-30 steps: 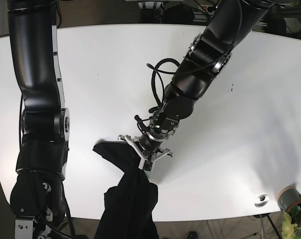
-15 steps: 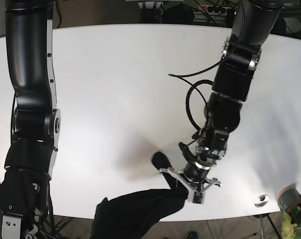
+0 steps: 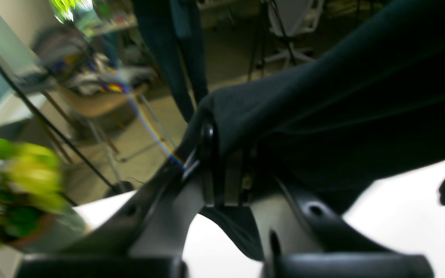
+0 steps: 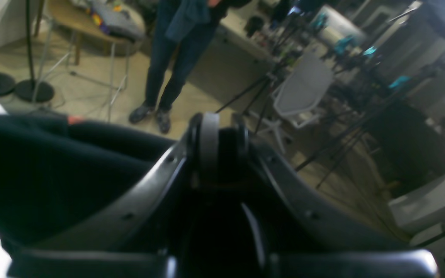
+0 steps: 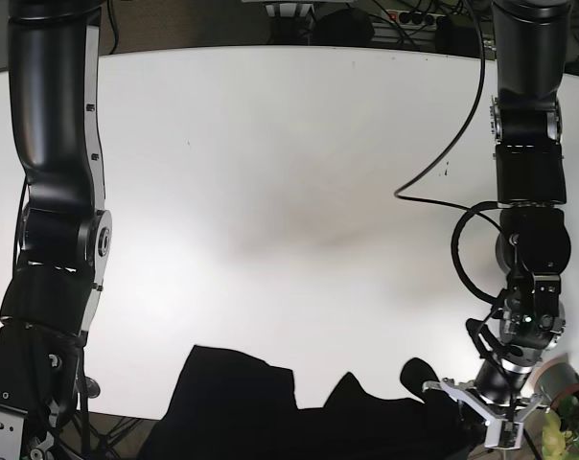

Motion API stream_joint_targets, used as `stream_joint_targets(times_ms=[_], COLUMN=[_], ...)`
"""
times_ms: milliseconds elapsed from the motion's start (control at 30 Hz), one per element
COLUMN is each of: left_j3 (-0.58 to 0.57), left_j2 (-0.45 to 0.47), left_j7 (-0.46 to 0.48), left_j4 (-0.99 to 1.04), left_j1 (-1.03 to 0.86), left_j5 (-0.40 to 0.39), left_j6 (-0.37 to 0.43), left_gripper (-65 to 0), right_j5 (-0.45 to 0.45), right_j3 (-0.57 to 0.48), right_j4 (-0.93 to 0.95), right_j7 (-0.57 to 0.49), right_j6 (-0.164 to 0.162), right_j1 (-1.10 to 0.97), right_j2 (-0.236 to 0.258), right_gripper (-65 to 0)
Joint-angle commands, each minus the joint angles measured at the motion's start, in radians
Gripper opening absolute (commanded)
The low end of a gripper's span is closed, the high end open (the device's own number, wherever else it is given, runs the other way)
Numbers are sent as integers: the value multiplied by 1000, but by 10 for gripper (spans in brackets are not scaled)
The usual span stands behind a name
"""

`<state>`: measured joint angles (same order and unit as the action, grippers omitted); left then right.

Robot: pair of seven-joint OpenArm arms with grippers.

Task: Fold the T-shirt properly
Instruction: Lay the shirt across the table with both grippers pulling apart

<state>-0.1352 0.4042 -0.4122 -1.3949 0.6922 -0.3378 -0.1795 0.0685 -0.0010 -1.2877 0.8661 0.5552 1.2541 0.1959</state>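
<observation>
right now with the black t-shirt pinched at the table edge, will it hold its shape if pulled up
Probably not: the T-shirt droops in uneven humps along the table edge, so it looks floppy. It likely drapes from whichever point the left gripper holds; in the left wrist view cloth bunches over its shut jaws.

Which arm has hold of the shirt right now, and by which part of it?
The left gripper is shut on the black fabric T-shirt, pinching a bunched edge of cloth. The right gripper is also shut on dark cloth; which part of it cannot be told.
</observation>
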Motion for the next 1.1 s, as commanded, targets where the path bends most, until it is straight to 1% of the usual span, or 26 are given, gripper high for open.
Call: stream_joint_targets(times_ms=[0, 100, 167, 233, 333, 433, 500, 633, 733, 833, 967, 1000, 1067], left_j3=[21, 32, 39, 56, 79, 116, 141, 170, 190, 243, 269, 269, 271], left_j2=[25, 45, 69, 75, 77, 78, 78, 80, 81, 81, 83, 88, 115], left_j7=[8, 8, 8, 8, 12, 12, 12, 14, 14, 12, 11, 11, 11], left_j4=[-16, -18, -18, -18, -18, -42, -56, -67, -83, -103, -119, -125, -149], left_j1=[19, 10, -32, -59, -130, -196, -243, -339, -406, -481, -567, -587, -648], left_j5=[-1, -1, -2, -4, -4, -1, 1, 1, 1, 1, 1, 1, 1], left_j6=[-35, -61, -70, -70, -78, -113, -127, -150, -173, -194, -223, -228, -231], left_gripper=[-650, -650, -650, -650, -650, -650, -650, -650, -650, -650, -650, -650, -650], right_j5=[11, 11, 11, 11, 11, 12, 12, 11, 11, 12, 12, 12, 21], right_j3=[6, 42, 83, 106, 134, 160, 180, 258, 292, 333, 398, 405, 421], right_j4=[-30, -89, -151, -191, -274, -373, -427, -510, -554, -588, -623, -630, -653], right_j7=[-37, -28, 12, 29, 37, 37, 37, 35, 34, 34, 32, 32, 32], right_j6=[-8, -8, -8, -7, -7, -7, -7, -2, -1, 1, 3, 4, 18], right_j1=[51, 32, -41, -95, -236, -388, -486, -683, -802, -911, -1046, -1077, -1141], right_j2=[20, 24, 24, 24, 23, 20, 1, -48, -69, -91, -140, -149, -166], right_gripper=[-629, -629, -629, -629, -629, -629, -629, -629, -629, -629, -629, -629, -629])
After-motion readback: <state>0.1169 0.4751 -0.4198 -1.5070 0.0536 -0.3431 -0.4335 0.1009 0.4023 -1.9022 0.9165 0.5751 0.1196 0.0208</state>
